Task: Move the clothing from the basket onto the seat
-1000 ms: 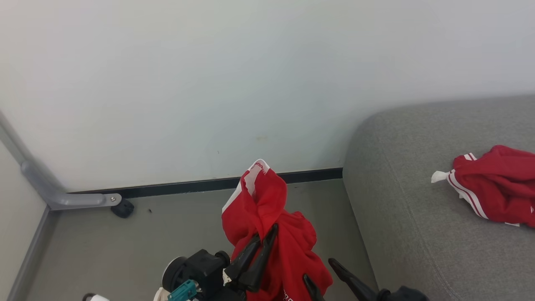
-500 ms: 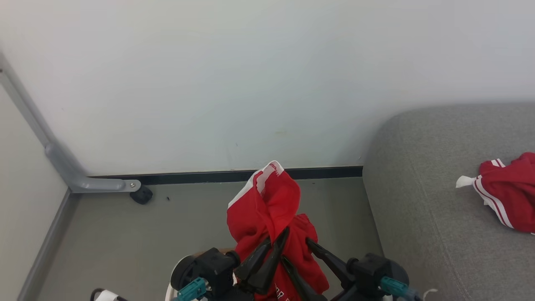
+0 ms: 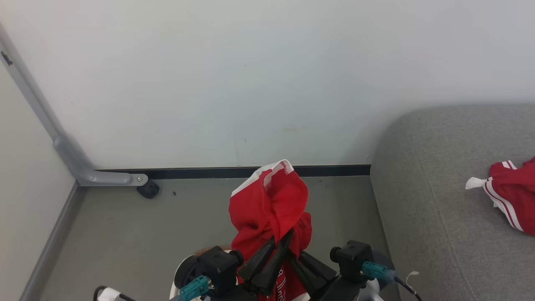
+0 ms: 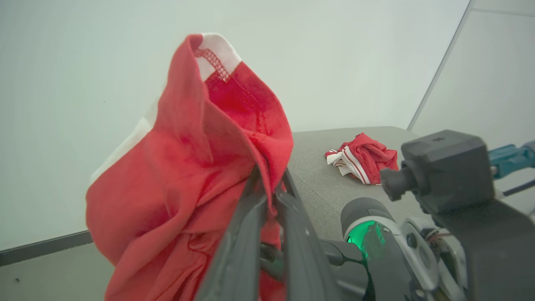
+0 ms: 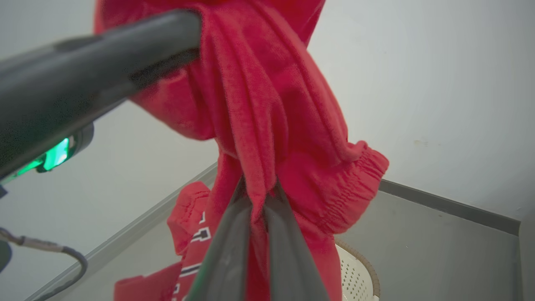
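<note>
red garment (image 3: 267, 205): bunched, white-edged, hanging aloft at 6 o'clock | second red garment (image 3: 512, 196): white-striped, crumpled on seat, 3 o'clock | seat (image 3: 439, 217): grey, rounded corner | basket (image 5: 355, 276): cream, perforated, below hanging garment

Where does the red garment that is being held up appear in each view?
Head view: red garment at bottom centre, bunched upward.
Left wrist view: red garment centre-left, from near the top to the bottom edge.
Right wrist view: red garment top centre, hanging to the bottom edge.
Shared landmark: dark baseboard at the wall's foot.
</note>
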You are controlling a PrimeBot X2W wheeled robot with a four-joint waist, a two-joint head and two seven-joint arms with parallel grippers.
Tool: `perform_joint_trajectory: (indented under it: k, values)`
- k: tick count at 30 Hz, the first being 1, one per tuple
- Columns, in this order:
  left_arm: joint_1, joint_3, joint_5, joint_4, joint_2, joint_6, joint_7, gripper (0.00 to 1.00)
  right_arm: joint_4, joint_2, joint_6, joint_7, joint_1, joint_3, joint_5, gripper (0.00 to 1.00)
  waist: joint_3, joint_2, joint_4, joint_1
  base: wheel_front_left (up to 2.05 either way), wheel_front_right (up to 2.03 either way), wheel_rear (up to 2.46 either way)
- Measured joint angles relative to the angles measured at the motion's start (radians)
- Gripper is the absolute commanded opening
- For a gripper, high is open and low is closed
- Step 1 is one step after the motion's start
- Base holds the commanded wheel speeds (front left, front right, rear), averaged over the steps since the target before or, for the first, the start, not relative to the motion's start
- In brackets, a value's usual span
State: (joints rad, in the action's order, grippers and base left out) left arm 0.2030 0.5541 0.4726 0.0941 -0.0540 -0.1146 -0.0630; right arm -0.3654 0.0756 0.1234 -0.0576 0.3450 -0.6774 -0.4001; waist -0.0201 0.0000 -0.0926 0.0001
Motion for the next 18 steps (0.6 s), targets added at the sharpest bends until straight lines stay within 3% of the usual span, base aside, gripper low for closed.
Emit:
perform_joint_trajectory:
  k: [8, 10, 11, 12, 18]
  values:
    - [0.004, 0.001, 0.002, -0.003, 0.000, 0.000, 0.010, 0.02, -0.036, -0.001, 0.000, -0.033, 0.036, -0.027, -0.042, 0.00, -0.005, 0.0000, -0.004, 0.0000, 0.00, 0.00, 0.00]
    - [0.004, 0.005, 0.001, -0.004, -0.001, 0.000, 0.019, 0.45, -0.045, -0.001, 0.000, -0.042, 0.049, -0.027, -0.045, 0.00, -0.006, 0.0001, -0.003, -0.0001, 0.00, 0.00, 0.00]
    - [0.005, 0.008, 0.001, -0.004, -0.003, 0.000, 0.023, 0.82, -0.052, -0.001, 0.000, -0.043, 0.057, -0.027, -0.050, 0.00, -0.006, 0.0001, -0.003, 0.0000, 0.00, 0.00, 0.00]
    - [0.005, 0.010, 0.001, -0.004, -0.006, 0.000, 0.027, 1.00, -0.057, -0.001, 0.000, -0.050, 0.063, -0.026, -0.054, 0.00, -0.007, 0.0001, -0.002, 0.0000, 0.00, 0.00, 0.00]
    - [0.005, 0.011, 0.001, -0.014, -0.009, 0.000, 0.026, 1.00, -0.096, -0.001, 0.000, -0.081, 0.116, -0.031, -0.064, 0.00, -0.010, 0.0000, 0.001, 0.0000, 0.00, 0.00, 0.00]
